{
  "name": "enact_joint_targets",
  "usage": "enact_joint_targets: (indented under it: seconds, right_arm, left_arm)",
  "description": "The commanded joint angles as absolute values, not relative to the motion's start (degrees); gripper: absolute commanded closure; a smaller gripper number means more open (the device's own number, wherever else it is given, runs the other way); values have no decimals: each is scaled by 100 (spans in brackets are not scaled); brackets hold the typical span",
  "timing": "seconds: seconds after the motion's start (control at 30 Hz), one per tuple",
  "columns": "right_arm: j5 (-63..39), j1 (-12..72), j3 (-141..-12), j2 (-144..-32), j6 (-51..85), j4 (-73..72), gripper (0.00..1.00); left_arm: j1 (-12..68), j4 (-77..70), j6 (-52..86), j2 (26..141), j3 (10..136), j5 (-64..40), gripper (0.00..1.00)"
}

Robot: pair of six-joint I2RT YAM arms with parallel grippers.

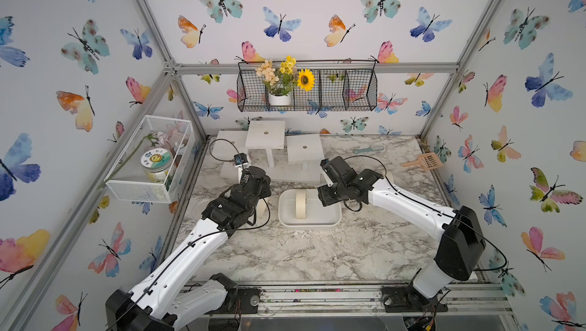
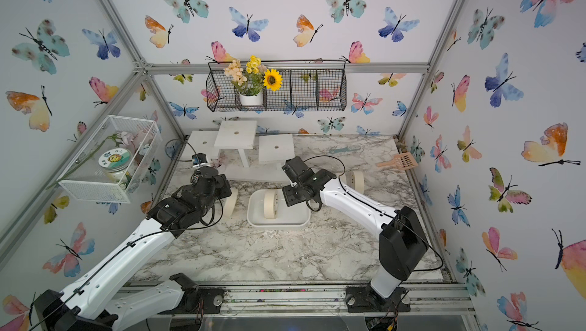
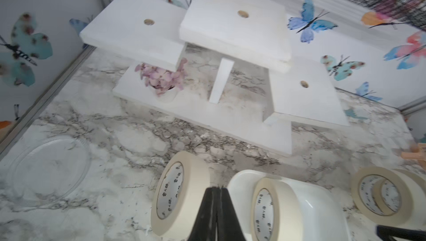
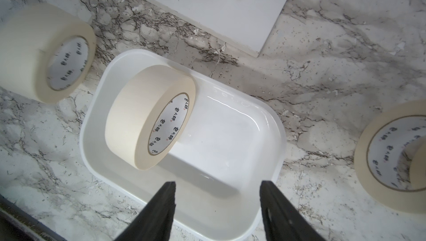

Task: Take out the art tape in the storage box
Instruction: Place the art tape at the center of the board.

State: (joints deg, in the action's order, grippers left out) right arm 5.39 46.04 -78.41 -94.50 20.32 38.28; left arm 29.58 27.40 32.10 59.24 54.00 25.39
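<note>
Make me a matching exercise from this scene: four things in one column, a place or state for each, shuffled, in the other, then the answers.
Things
1. left gripper
2. right gripper
3. box
4. sunflower

Places or states
A. in the black basket
B. shut, empty
C. holds one tape roll
D. open

Pairs: 1-B, 2-D, 3-C, 4-A

Tape roll [image 1: 262, 210] mostly hidden behind left arm [image 1: 196, 243]; another roll [image 4: 387, 159] cut off by picture edge.
</note>
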Motion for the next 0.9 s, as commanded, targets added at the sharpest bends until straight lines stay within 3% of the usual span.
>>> enact_joint_targets:
  seconds: [0.0,0.4,0.47,0.53,0.63,0.73,0.87]
  right_arm:
    - [650,4570,-7734,-9333,1960,3876,36]
    - [528,4570,-7672,-9316,1884,3885,37]
    - [477,4592,-7714,-9316,1863,3878,38]
    - [494,4729,-7875,-9348,1897,3864,36]
    - [624,5144,-8339,-9624,1998,4015,26]
    - [622,5474,-8730,-9984,2118,4092,15]
    - [434,5554,-9038,-10306,2297,3916,15]
  left_arm:
    - [2511,2591,3129,5828,4849,2351,94]
    - [2299,2426,3517,6196,3905,2989,91]
    - [2309,2452,3589,6159,3866,3084,75]
    - [2304,2431,3687,6098,3883,2990,49]
    - [2311,2355,3804,5984,3988,2717,28]
    - [2311,2425,3867,5905,4192,2594,18]
    - [2312,2465,3813,5733,4209,2790,15]
